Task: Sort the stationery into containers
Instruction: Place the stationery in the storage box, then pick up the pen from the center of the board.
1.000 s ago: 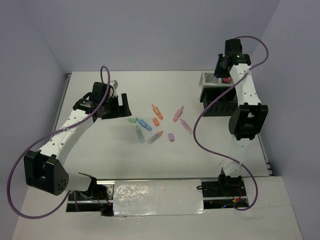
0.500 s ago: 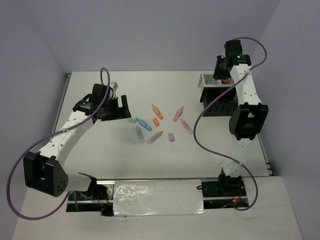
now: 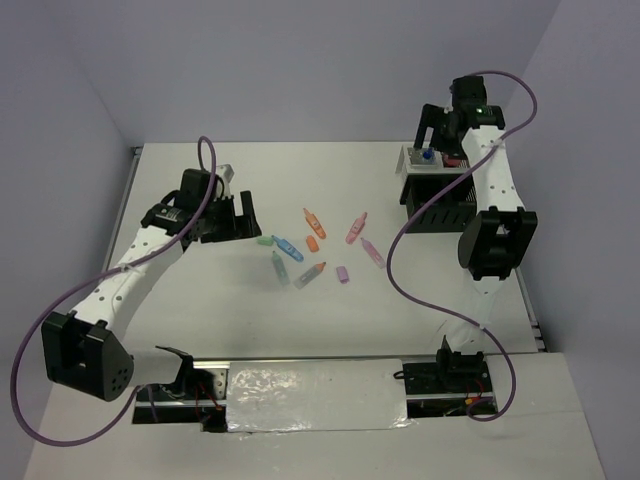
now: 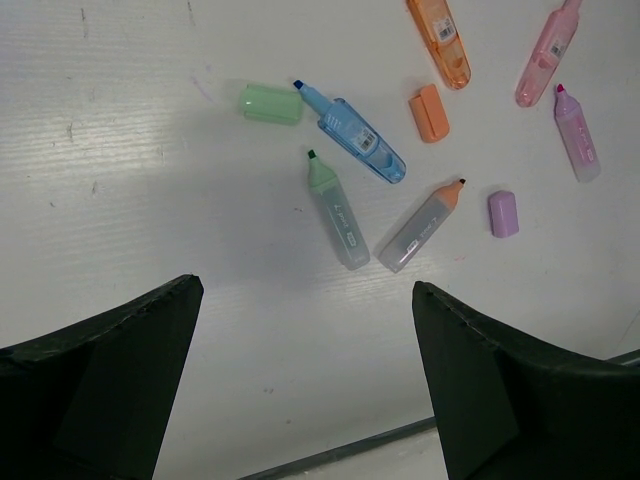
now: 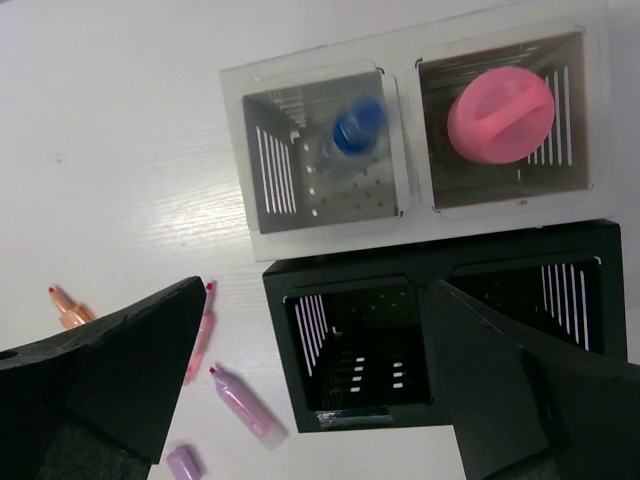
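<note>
Several stubby markers and caps lie loose mid-table: a blue marker (image 4: 355,140), a green marker (image 4: 335,210), an orange-tipped marker (image 4: 420,228), a purple cap (image 4: 503,213) and a green cap (image 4: 270,103). My left gripper (image 4: 305,290) hangs open above bare table just short of them (image 3: 240,215). At the back right, my right gripper (image 5: 318,288) stands open over the containers (image 3: 435,135). The blue-capped bottle (image 5: 355,130), blurred, is in the left cell of the white tray (image 5: 235,150). The black organiser (image 5: 275,350) shows dark, hollow compartments.
A pink round thing (image 5: 500,115) fills the white tray's right cell. A pink marker (image 5: 200,340), a purple marker (image 5: 245,400) and a purple cap (image 5: 183,463) lie just left of the organiser. The table's back edge runs close behind the containers.
My right gripper has opened and let go of the blue-capped bottle, which now shows in the white tray's left cell. The left arm has barely shifted.
</note>
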